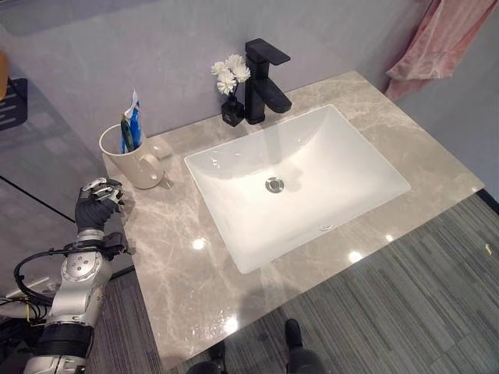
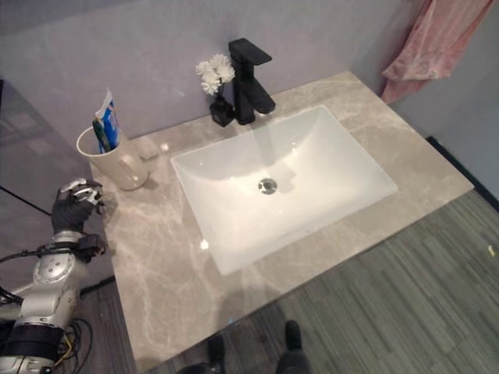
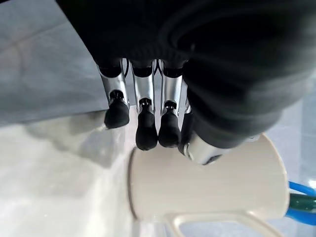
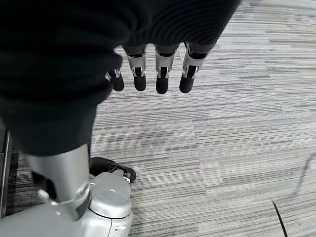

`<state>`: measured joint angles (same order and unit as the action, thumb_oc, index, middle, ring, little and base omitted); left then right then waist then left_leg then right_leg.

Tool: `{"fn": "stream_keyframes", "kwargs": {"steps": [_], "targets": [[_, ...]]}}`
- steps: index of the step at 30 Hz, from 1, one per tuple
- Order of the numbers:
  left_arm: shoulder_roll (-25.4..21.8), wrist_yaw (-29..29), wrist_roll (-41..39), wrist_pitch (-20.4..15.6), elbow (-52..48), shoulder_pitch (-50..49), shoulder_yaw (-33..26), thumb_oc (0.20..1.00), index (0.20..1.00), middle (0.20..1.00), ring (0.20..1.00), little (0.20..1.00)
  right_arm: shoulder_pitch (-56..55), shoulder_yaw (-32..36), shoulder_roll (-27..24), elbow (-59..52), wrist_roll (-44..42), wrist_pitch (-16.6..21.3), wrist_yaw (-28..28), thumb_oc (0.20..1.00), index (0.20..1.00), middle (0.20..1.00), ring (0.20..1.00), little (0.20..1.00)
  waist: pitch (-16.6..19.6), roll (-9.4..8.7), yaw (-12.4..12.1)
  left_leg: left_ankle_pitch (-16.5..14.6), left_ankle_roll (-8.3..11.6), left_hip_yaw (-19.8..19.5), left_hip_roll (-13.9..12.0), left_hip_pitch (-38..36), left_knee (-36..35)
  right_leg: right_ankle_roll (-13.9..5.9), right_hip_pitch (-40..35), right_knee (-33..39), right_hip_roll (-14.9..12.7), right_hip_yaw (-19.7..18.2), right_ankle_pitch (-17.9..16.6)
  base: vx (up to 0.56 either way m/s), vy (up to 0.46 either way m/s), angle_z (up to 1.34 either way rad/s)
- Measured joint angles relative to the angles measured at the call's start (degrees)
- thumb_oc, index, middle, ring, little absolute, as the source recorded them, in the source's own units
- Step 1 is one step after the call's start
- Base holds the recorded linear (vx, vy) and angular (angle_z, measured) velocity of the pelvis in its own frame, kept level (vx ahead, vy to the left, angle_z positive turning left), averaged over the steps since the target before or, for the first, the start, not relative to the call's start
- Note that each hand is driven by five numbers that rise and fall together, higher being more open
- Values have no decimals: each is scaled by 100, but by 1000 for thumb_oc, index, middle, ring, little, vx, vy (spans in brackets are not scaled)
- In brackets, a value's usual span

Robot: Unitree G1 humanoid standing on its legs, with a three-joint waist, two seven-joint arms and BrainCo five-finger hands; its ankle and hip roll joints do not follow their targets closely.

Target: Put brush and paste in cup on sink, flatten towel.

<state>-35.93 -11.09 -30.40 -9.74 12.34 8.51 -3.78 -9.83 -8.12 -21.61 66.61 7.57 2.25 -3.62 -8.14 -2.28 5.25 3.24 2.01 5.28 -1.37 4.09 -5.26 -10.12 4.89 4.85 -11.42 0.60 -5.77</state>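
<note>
**Brush + paste in cup; towel not yet done**

The green-handled toothbrush and the blue-and-white toothpaste tube stand upright in the cream ceramic mug, heads out over the rim, so that part of the job looks finished. Mug sits on the grey marble countertop at the far left corner, just beside the white rectangular sink basin, handle twd the basin.

Pink cloth towel hangs bunched at the wall, far right, well apart from everything else; prob. the next step.

Left hand is near the mug on the counter's left edge, fingers loosely curled, holding nothing; not touching the mug as far as I can tell. Right hand hangs over the grey striped floor, fingers relaxed, empty.

Black faucet and small black vase of white flowers stand behind the basin.
</note>
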Motion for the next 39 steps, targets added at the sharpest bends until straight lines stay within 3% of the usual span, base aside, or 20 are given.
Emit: {"fn": "stream_keyframes", "kwargs": {"steps": [12, 17, 30, 39], "targets": [[-15, 88, -2, 117, -5, -41, 7, 200, 200, 200, 200, 200, 9, 0, -67, -18, -4, -34, 12, 1000, 1000, 1000, 1000, 1000, 235, -148, 7, 3, 66, 17, -153, 30, -13, 94, 58, 10, 143, 0, 65, 6, 1, -1], [-337, 137, -72, 170, 87, -68, 89, 200, 200, 200, 200, 200, 9, -94, -168, -45, -4, -70, 13, 1000, 1000, 1000, 1000, 1000, 359, -118, 15, 66, 118, 15, -183, 196, 6, 116, 221, 40, 172, 9, 43, -5, -6, 0], [-999, 173, -124, 243, 561, 429, 425, 200, 200, 200, 200, 200, -4, -115, -199, -70, -9, -78, 51, 1000, 1000, 1000, 1000, 1000, 300, -39, 50, 104, 169, 48, -268, 382, 9, 152, 434, 45, 267, -5, 0, 1, -1, -1], [-1008, 258, -118, 241, 583, 665, 514, 200, 200, 200, 200, 200, 8, -233, -196, -74, -14, -77, 135, 1000, 1000, 1000, 1000, 1000, 225, -107, 54, 109, 178, 151, -277, 405, 15, 156, 514, 20, 277, -80, -10, 3, -2, -4]]}}
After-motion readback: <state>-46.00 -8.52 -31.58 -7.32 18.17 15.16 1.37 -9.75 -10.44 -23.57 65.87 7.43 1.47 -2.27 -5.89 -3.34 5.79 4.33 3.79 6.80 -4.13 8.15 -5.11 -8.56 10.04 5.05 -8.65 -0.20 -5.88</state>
